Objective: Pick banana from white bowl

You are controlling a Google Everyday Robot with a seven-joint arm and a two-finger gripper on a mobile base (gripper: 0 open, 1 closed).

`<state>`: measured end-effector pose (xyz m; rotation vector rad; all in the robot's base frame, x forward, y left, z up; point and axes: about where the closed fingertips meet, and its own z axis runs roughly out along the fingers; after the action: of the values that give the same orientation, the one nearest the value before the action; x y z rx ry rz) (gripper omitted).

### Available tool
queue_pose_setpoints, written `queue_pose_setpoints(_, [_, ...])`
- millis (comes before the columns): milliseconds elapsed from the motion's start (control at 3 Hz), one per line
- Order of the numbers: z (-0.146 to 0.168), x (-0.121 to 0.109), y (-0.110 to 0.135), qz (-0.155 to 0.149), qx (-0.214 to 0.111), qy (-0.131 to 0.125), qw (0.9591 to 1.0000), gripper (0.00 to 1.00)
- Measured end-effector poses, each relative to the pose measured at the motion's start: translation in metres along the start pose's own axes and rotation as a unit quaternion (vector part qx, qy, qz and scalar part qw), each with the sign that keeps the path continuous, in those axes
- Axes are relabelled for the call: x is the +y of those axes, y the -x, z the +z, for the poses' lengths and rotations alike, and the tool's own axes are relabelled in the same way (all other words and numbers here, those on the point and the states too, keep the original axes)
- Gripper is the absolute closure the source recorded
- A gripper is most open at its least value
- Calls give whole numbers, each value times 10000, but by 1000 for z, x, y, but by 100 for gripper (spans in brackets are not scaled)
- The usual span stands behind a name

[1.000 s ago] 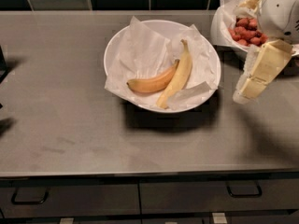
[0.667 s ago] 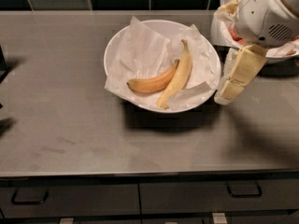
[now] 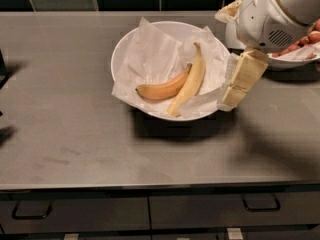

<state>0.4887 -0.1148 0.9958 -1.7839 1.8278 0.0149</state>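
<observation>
The banana (image 3: 191, 80) is long, pale yellow, with a dark stem tip, and lies on its side in the white bowl (image 3: 121, 49), which is lined with crinkled white paper. A shorter, curved orange-yellow banana (image 3: 162, 89) lies beside it on its left and touches it. My gripper (image 3: 231, 96) hangs from the white arm at the upper right, cream-coloured and pointing down. It is over the bowl's right rim, to the right of the banana and apart from it. It holds nothing that I can see.
A second white bowl (image 3: 290, 60) with red strawberries stands at the far right, partly hidden behind the arm. The bowls stand on a grey steel counter (image 3: 75, 134) with drawers below the front edge. A dark tiled wall runs along the back.
The arm and gripper have moved left, from beside the strawberry bowl to the right rim of the white bowl. The bananas have not moved.
</observation>
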Motion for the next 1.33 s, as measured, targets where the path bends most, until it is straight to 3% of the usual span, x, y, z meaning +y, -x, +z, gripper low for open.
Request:
queue_pose_setpoints(333, [5,-7,-12,275,-62,-5,9996,0])
queue_pose_setpoints(1000, [42,-47,-9,130,-323,174,9992,0])
queue_pose_setpoints(1333, [43,-49,-8,127,-338,173,9992,0])
